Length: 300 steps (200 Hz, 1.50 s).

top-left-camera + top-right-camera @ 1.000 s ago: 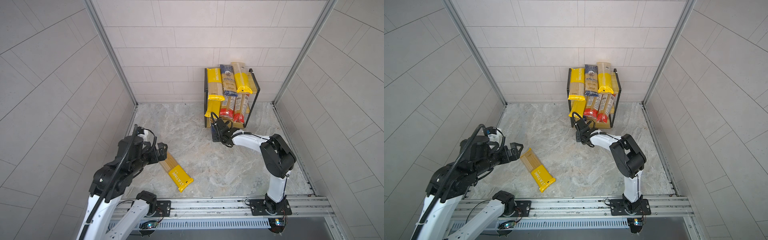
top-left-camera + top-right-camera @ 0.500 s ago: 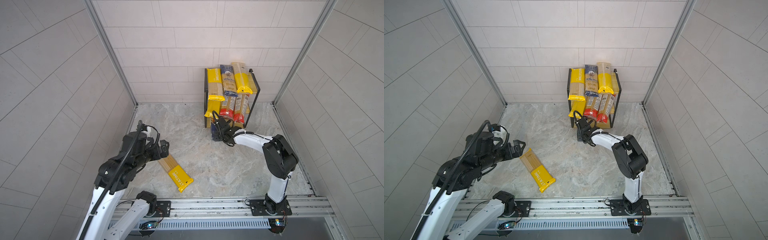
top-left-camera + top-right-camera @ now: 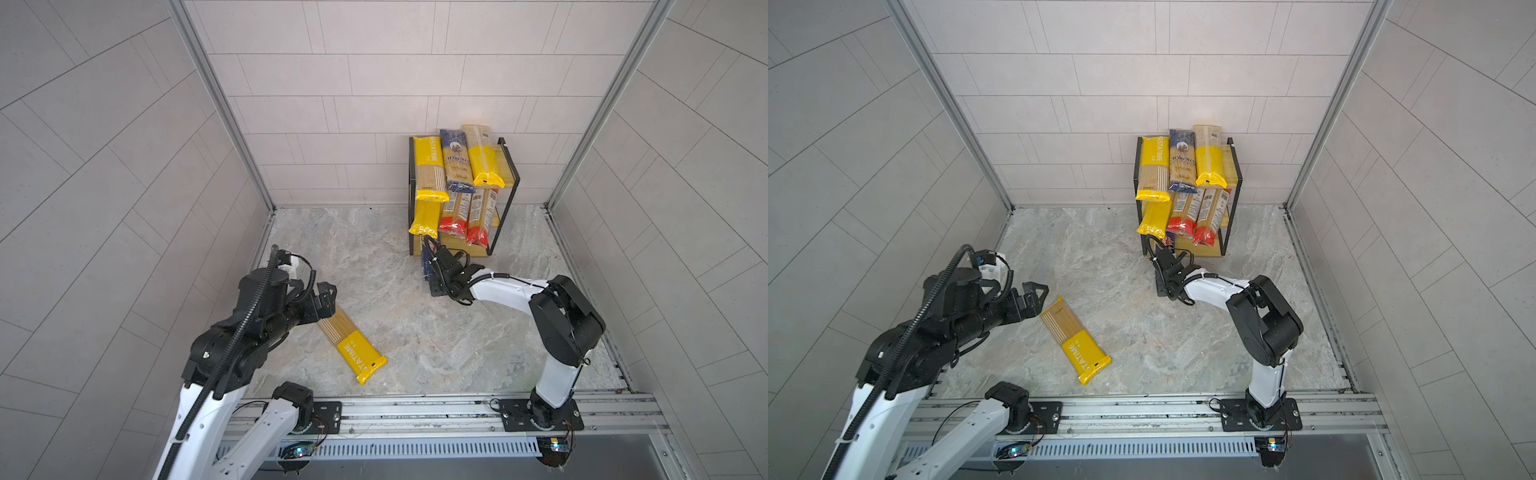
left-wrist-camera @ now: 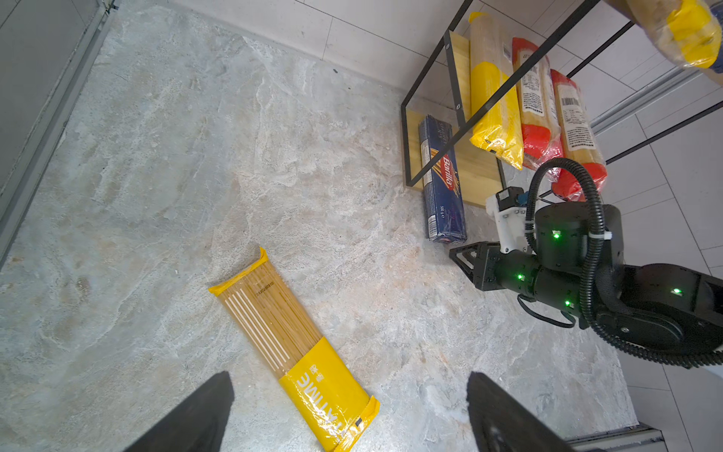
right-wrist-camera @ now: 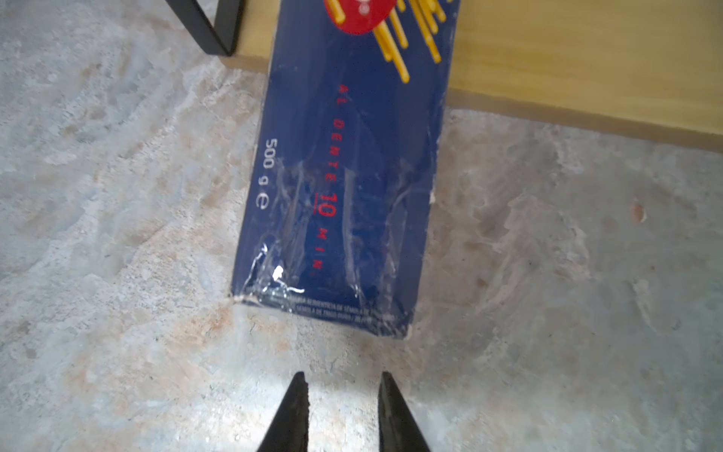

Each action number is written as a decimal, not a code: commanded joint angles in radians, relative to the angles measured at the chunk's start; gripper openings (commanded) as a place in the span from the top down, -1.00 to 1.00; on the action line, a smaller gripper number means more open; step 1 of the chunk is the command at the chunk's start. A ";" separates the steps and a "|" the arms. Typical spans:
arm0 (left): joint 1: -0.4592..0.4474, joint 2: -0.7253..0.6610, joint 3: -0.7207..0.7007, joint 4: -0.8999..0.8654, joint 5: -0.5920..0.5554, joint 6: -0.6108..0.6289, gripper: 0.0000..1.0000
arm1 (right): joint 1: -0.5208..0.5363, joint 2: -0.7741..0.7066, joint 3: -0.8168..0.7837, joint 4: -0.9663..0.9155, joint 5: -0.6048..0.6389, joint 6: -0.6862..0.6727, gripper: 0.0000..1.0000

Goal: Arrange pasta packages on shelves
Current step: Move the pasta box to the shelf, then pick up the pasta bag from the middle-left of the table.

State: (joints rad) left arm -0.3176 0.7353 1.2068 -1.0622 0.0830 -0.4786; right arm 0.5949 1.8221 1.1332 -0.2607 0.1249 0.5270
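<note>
Change over the last second: my left gripper (image 4: 349, 375) has edged in over the yellow pack (image 4: 289, 344) lying on the desk (image 3: 395, 332), jaws wide, nothing gripped. Right gripper (image 5: 341, 391) went from nearly closed to a narrow gap, empty, just in front of the blue pack (image 5: 344, 188). That pack lies half on the bottom board of the rack (image 3: 478, 248), half on desk. I'd say the nudge isn't finished; yellow pickup comes next.

"Barilla", "AL DENTE 10 MIN" on dark blue pack (image 4: 446, 188), seemingly "PASTATIME" on yellow floor pack (image 3: 351, 347)
</note>
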 commanded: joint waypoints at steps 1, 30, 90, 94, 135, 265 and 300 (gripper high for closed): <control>-0.005 0.012 0.000 0.000 -0.021 0.016 -0.97 | -0.005 0.048 0.052 0.007 0.023 -0.011 0.49; -0.005 0.033 -0.001 0.014 -0.032 0.020 -0.97 | -0.025 0.103 0.134 -0.010 0.021 -0.027 0.50; -0.005 0.070 0.003 0.026 -0.035 0.028 -0.97 | -0.046 0.128 0.207 -0.047 0.025 -0.054 0.45; -0.005 0.071 0.003 0.026 -0.033 0.028 -0.97 | -0.043 0.120 0.200 -0.048 0.024 -0.053 0.42; -0.005 0.007 -0.003 -0.011 -0.035 0.015 -0.98 | 0.079 -0.055 0.049 -0.082 0.051 -0.065 -0.18; -0.005 -0.469 -0.069 -0.360 -0.022 -0.177 -0.99 | 0.741 0.046 0.098 -0.128 0.081 0.125 -0.98; -0.005 -0.557 -0.060 -0.415 0.006 -0.226 -0.99 | 0.755 0.153 0.150 -0.085 0.023 0.131 -0.98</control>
State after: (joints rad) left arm -0.3176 0.2134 1.1442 -1.4063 0.0711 -0.6579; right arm 1.3418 1.9156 1.2469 -0.3687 0.1783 0.6334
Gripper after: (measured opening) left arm 0.993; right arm 0.990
